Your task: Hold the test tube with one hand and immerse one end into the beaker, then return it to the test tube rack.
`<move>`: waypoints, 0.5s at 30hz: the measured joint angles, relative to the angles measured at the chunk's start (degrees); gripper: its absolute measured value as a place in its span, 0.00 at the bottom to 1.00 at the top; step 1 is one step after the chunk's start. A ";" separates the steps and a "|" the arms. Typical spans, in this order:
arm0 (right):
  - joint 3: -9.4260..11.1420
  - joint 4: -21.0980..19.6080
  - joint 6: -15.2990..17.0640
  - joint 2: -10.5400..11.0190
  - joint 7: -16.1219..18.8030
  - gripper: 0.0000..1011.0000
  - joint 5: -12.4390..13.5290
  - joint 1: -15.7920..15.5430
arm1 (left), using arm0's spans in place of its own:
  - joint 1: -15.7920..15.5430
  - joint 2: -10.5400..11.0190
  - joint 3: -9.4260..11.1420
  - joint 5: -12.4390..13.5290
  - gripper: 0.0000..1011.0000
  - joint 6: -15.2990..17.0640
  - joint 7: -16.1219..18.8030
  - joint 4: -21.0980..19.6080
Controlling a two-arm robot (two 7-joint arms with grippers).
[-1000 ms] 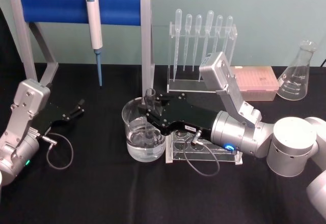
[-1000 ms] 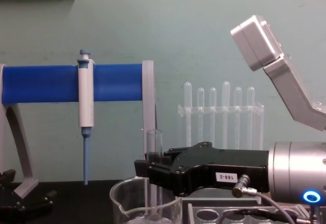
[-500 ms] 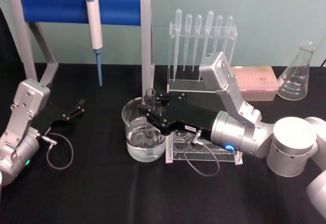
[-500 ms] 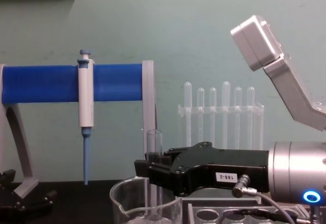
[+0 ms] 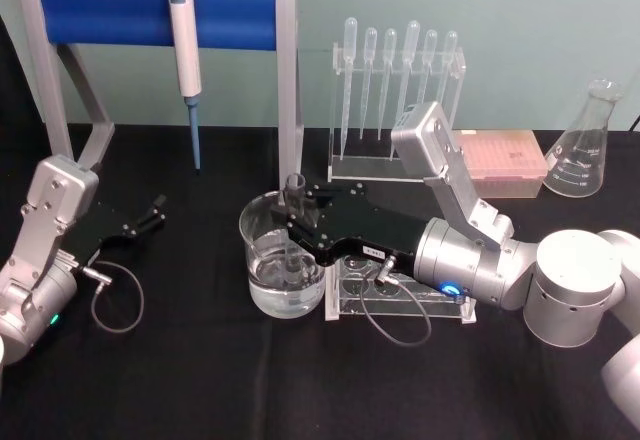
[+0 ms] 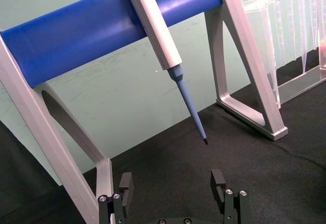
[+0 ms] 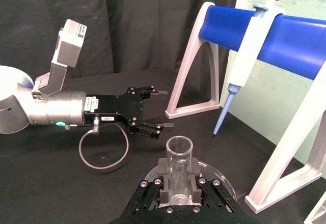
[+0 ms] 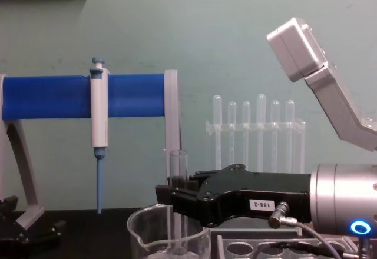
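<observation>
Test tube (image 8: pixel 178 168) upright in beaker (image 8: pixel 144 235) (rim up), right jaws clamped.

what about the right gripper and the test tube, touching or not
Touching. The right wrist view shows the right gripper shut on the upright test tube, pressed against both its sides with no gap.

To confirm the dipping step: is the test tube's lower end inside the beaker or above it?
Inside. Held upright by the right hand, the test tube passes below the rim of the beaker; liquid contact, cannot tell.

Silver-grey cylindrical wrist (image 8: pixel 344 203), black right end effector (image 8: pixel 177 199) labelled 188-2, grey cable (image 8: pixel 318 231), blue-lit ring (image 8: pixel 360 228).
</observation>
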 joint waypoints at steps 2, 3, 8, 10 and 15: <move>0.00 0.00 0.00 0.00 0.00 0.22 0.00 0.00 | 0.00 0.00 0.00 0.00 0.99 0.00 0.00 0.00; 0.00 0.00 0.00 0.00 0.00 0.22 0.00 0.00 | 0.00 0.00 0.00 0.00 0.99 0.00 0.00 0.00; 0.00 0.00 0.00 0.00 0.00 0.22 0.00 0.00 | 0.00 0.00 0.00 0.00 0.99 0.00 0.00 0.00; 0.00 0.00 0.00 0.00 0.00 0.22 0.00 0.00 | 0.00 0.00 0.00 0.00 0.99 0.00 0.00 0.00; 0.00 0.00 0.00 0.00 0.00 0.22 0.00 0.00 | 0.00 0.00 0.00 0.00 0.99 0.00 0.00 0.00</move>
